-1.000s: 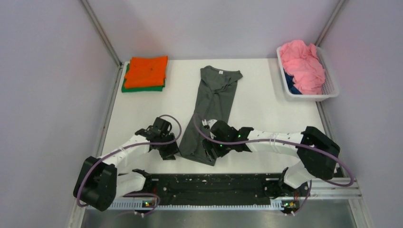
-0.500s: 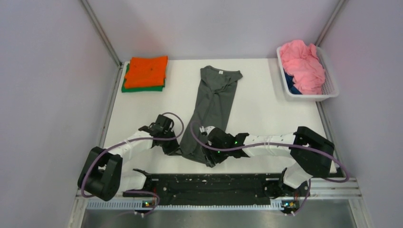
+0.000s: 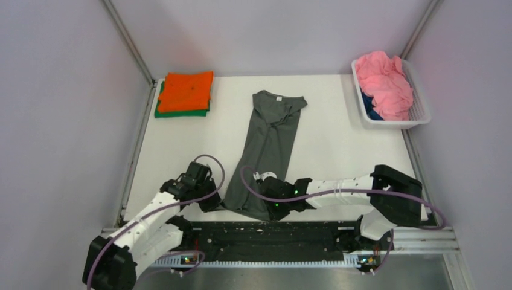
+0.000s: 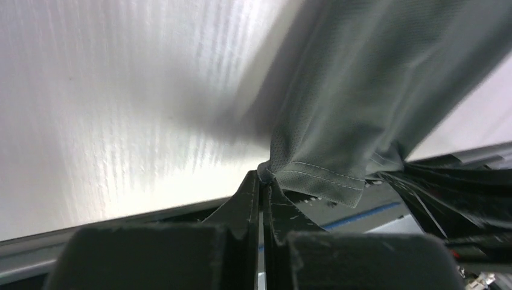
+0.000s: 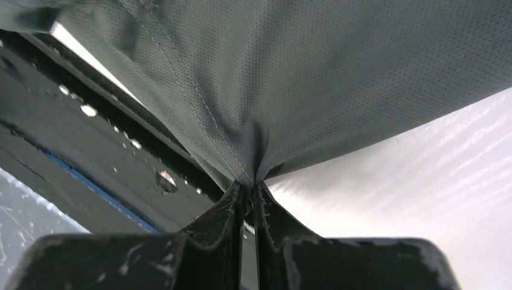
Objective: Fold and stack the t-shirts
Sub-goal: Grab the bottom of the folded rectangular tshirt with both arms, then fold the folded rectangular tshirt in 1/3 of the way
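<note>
Top external view: two robot arms grip the near hem of a dark grey t-shirt (image 3: 268,142) lying lengthwise on a white table (image 3: 344,151).
The left gripper (image 3: 212,201) and right gripper (image 3: 266,204) sit at the hem's two corners. A folded orange t-shirt (image 3: 187,89) rests on a green t-shirt (image 3: 181,113) far left, and a pink t-shirt (image 3: 383,81) fills the white basket (image 3: 422,116) far right. Left wrist view: the fingers (image 4: 244,199) are pressed together on a stitched hem corner. Right wrist view: the fingers (image 5: 220,217) are clamped narrowly on bunched grey cloth. The fold seems to be starting. Next, both arms likely need to lift and carry the hem evenly towards the collar.
</note>
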`<state>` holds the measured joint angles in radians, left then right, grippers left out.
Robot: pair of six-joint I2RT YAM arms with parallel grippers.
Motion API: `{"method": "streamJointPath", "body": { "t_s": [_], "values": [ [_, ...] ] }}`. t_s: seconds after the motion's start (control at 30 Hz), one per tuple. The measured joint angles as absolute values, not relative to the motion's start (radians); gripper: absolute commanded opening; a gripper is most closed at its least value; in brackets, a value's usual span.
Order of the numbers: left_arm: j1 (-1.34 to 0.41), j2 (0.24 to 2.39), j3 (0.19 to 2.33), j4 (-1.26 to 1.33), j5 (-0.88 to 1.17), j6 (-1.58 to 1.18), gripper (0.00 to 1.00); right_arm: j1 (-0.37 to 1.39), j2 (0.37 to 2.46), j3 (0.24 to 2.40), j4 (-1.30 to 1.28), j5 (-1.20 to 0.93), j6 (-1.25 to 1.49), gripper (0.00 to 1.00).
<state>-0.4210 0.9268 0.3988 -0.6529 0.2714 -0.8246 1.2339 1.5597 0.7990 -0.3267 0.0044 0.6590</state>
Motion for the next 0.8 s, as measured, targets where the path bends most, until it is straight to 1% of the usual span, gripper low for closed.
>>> {"method": "streamJointPath", "body": {
  "t_s": [0.13,0.2,0.27,0.4,0.6,0.8],
  "values": [
    [-0.422,0.779,0.397,-0.705,0.310,-0.838,0.00,1.251,1.530,0.791,-0.366,-0.001,0.667,0.06],
    [-0.424,0.767,0.405,-0.717,0.326,-0.839,0.00,1.252,1.493,0.779,-0.375,-0.008,0.668,0.05],
    [-0.424,0.787,0.435,-0.735,0.332,-0.839,0.00,1.250,1.455,0.778,-0.389,-0.019,0.665,0.00],
    [-0.425,0.855,0.546,-0.730,0.324,-0.834,0.00,1.205,1.405,0.781,-0.394,-0.045,0.643,0.00],
    [-0.425,1.000,0.758,-0.649,0.268,-0.789,0.00,1.042,1.347,0.799,-0.408,-0.054,0.562,0.01],
    [-0.425,1.296,0.932,-0.525,0.252,-0.721,0.00,0.869,1.327,0.836,-0.402,-0.078,0.472,0.00]
  ]
}}
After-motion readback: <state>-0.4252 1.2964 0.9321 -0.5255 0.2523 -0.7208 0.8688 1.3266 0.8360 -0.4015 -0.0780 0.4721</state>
